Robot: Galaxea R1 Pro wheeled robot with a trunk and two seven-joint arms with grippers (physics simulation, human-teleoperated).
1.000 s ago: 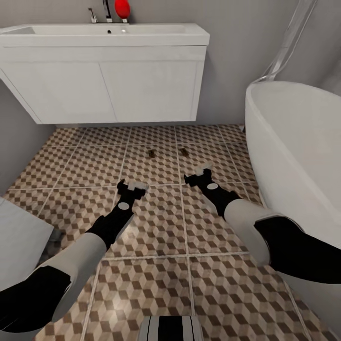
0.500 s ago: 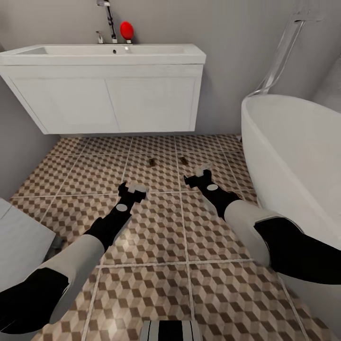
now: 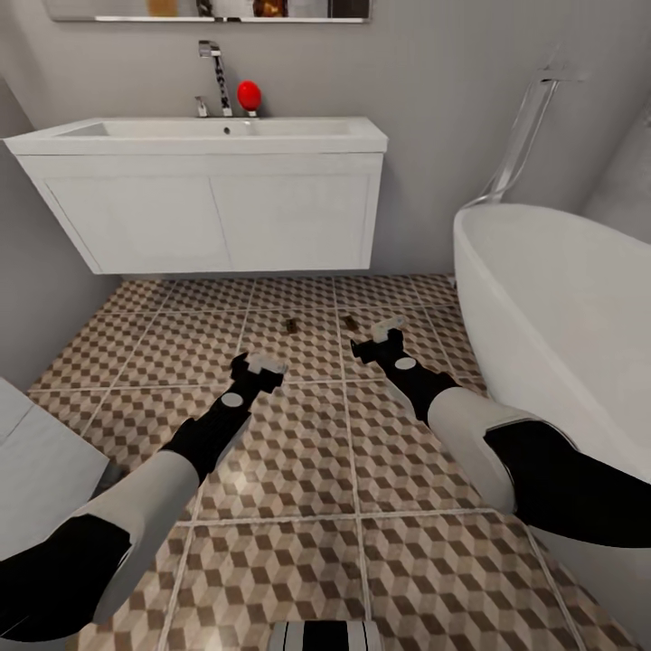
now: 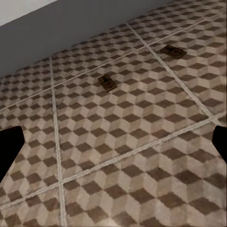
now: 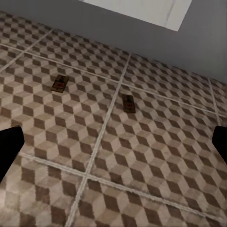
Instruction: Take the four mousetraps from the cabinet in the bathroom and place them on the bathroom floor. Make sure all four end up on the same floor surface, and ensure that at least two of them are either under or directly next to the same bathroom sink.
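Note:
Two mousetraps (image 3: 291, 325) (image 3: 350, 322), small dark-brown slabs, lie on the patterned bathroom floor (image 3: 298, 470) just in front of the bathroom sink (image 3: 199, 136) and its white vanity (image 3: 217, 217). My left gripper (image 3: 256, 364) hovers open over the tiles, short of the left trap. My right gripper (image 3: 384, 333) is open too, well short of the right trap. The left wrist view has both mousetraps (image 4: 109, 83) (image 4: 172, 51) ahead, and so does the right wrist view (image 5: 59, 83) (image 5: 128, 103). Nothing sits between either pair of fingers. I cannot pick out the cabinet.
A large white oval bathtub (image 3: 561, 307) fills the right side, close to my right arm. A white slab-like object (image 3: 41, 461) stands at the lower left. A chrome tap (image 3: 215, 72) and a red object (image 3: 249, 94) sit on the sink's back edge. Grey walls close the room.
The head view has tilted up, so sink, tub and floor sit lower in the picture. Both arms have moved with it, and the two traps have kept their places.

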